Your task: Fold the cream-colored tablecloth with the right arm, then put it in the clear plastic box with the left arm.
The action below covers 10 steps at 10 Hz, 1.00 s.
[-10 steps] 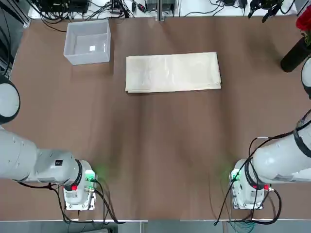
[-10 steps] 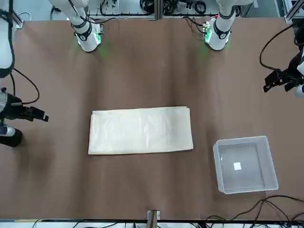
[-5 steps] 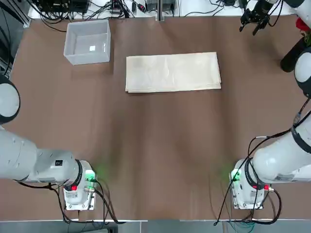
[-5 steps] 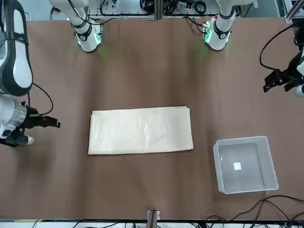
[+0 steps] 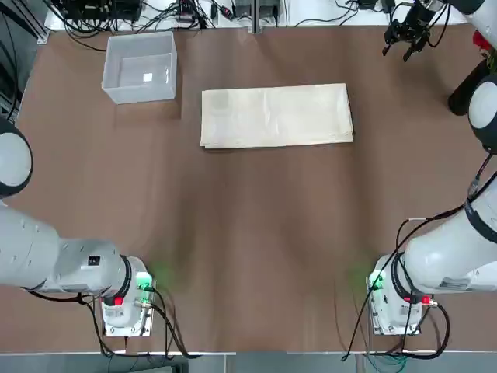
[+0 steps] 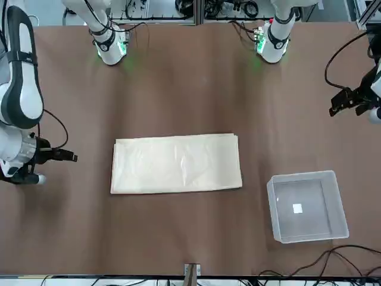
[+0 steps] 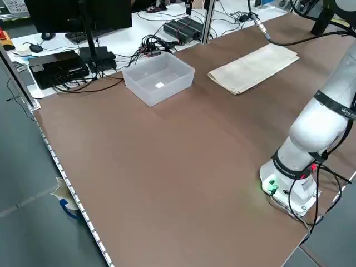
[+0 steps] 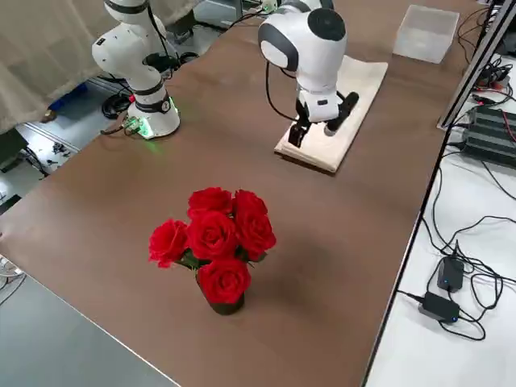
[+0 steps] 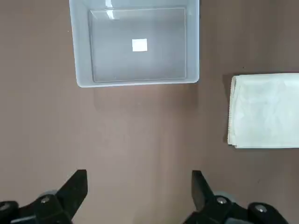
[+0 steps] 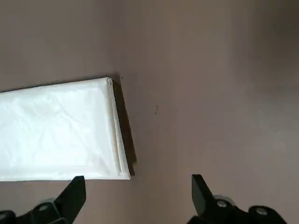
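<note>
The cloth [image 5: 276, 115] is seen lying flat in the upper middle of the top view, as a long rectangle with layered edges showing at its short ends; it is taken to be doubled over already, though at least one more fold is judged necessary, since it is still much wider than the box [image 5: 140, 67]. The box is stood in the upper left of the same view, well apart from the cloth, and is seen to hold nothing but a small white mark on its floor.

The right gripper [image 6: 56, 157] is found at the left edge of the front view, raised above the table beside the cloth's short end and not touching it; its fingers are spread wide and nothing is held. In its wrist view the end of the cloth is seen below it. The left gripper [image 9: 139, 193] is held high over bare table near the box, its fingers likewise spread and empty.

Folding is therefore judged to be barely under way, no grip having been taken yet. The transfer into the box is left wholly undone.
</note>
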Available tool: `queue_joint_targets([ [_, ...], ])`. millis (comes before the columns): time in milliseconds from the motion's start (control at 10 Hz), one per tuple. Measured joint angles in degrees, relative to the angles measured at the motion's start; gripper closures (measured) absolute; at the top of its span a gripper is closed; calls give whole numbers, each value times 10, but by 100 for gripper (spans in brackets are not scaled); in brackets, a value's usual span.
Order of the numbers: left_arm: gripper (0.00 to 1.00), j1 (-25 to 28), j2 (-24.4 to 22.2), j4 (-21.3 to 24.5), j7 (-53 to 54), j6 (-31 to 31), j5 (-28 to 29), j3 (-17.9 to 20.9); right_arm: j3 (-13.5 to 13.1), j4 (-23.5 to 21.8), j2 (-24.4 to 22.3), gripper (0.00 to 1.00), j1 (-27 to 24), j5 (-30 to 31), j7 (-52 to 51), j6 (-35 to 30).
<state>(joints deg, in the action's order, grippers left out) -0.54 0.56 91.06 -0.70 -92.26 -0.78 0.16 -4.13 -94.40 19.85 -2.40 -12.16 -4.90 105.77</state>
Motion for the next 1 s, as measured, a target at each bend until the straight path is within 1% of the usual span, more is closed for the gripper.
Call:
queue_joint_targets([
  [300,2,0,0,0,0,0,0,0,2,-4,17,0,5,0,0,0],
  [500,2,0,0,0,0,0,0,0,2,-29,23,0,5,0,0,15],
  [600,2,0,0,0,0,0,0,0,3,-40,23,0,7,-2,0,25],
  [900,2,0,1,0,0,0,0,0,14,-78,27,0,21,-33,12,95],
  [1000,2,0,2,0,0,0,0,0,18,-84,33,0,28,-38,15,102],
])
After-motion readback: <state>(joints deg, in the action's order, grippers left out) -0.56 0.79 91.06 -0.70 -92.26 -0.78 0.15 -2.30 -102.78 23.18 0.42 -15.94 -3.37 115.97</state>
